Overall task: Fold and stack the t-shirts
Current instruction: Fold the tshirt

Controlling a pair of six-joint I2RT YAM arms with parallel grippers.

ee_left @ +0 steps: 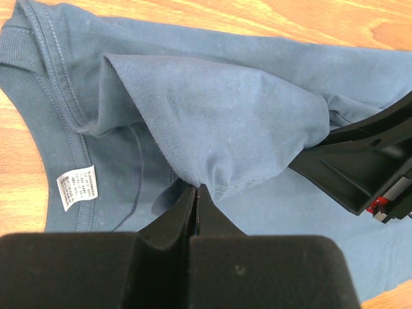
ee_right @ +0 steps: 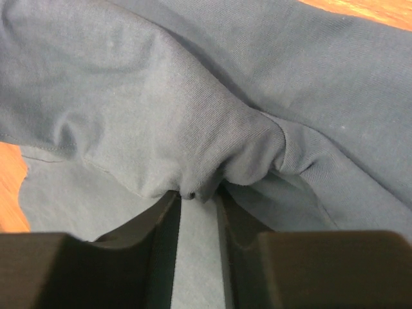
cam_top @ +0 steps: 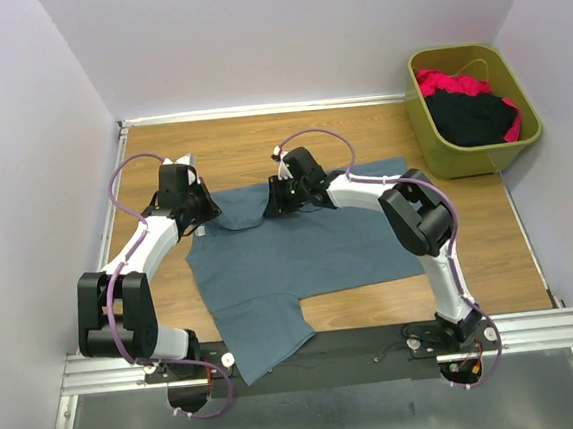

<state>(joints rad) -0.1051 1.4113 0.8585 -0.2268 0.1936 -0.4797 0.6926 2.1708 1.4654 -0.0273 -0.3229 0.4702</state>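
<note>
Bright, even illumination is supplied in the overhead view by diffuse light from above, so that only soft, narrow shadows are cast beneath the arms [cam_top: 423, 223] onto the worktop [cam_top: 360, 133] and the slate-blue t-shirt [cam_top: 301, 263], and the pale walls [cam_top: 281, 34] are rendered almost without shading. In the wrist views the cloth weave is resolved sharply at mid-frame and gentle shading is gathered within its folds. The left hand [ee_left: 196, 190] and the right hand [ee_right: 196, 193] are shown along the bottom edge as dark, underexposed, slightly defocused masses, and the wood at the upper right of the right wrist view is blurred.
</note>
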